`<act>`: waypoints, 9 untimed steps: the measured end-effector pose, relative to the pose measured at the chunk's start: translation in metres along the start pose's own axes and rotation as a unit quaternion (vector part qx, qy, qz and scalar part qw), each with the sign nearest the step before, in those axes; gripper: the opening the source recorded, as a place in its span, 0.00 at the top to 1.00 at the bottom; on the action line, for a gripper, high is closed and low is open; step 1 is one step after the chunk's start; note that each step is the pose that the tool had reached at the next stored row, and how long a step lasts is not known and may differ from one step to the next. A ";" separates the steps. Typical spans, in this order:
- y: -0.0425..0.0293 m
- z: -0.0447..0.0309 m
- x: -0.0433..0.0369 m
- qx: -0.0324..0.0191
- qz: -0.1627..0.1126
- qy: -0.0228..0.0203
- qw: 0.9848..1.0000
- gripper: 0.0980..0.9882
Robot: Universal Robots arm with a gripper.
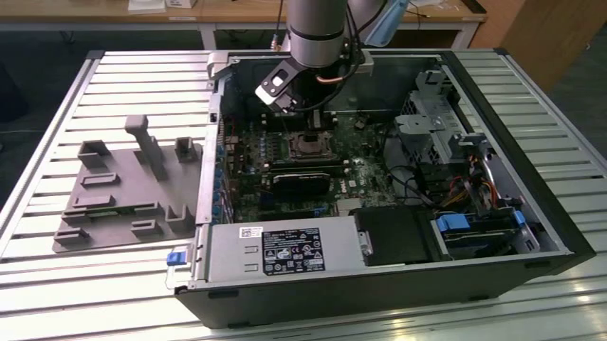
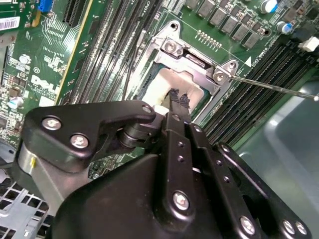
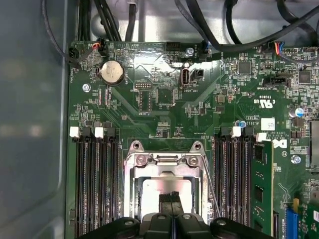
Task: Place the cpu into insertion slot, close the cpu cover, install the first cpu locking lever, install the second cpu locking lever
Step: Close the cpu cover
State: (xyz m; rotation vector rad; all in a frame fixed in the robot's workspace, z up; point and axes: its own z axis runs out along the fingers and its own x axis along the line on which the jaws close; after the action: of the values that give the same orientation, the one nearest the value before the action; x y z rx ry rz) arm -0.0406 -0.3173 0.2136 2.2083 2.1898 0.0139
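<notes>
Black metal computer case [image 1: 379,302]: lies on its side with the open side up, on the table.
Table of silvery ribbed metal slats [image 1: 114,284]: carries the case and, towards the exterior view's left, the fixture.
Grey moulded fixture with upright posts and pockets [image 1: 114,206]: sits beside the case and apart from it.
Green motherboard [image 3: 159,114]: lies flat on the floor of the case, with long black memory slots [image 3: 94,184] on both sides of the socket.
Silver-grey robot arm [image 1: 318,28]: reaches down into the case above the middle of the board.
Black two-fingered gripper [image 2: 178,98]: its fingertips are pressed together with no gap between them and grip nothing. In both wrist views they sit at the cpu's top face; whether they touch it I cannot tell.
Thin silvery cpu cover with a square window [image 3: 164,172]: lies down over the socket.
Square dark-framed insertion slot [image 1: 308,145]: sits mid-board between the memory slots, under the cover.
Dull silver flat square cpu [image 3: 154,191]: sits in the insertion slot and shows through the cover's window.
Thin bare-metal wire lever [image 2: 269,85]: in the second wrist view it sticks out sideways from a corner of the socket, across the memory slots.
</notes>
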 end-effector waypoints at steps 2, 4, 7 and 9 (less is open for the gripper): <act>0.0000 0.0000 0.0000 0.000 -0.013 0.000 1.000 0.99; 0.0000 0.0001 0.0000 -0.001 -0.032 0.001 0.999 0.99; 0.0000 0.0002 0.0000 -0.001 -0.059 0.002 0.998 0.99; 0.0000 0.0002 0.0000 -0.001 -0.077 0.002 0.997 0.99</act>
State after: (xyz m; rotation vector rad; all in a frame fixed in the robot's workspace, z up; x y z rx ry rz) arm -0.0406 -0.3173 0.2135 2.0333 2.3541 0.0176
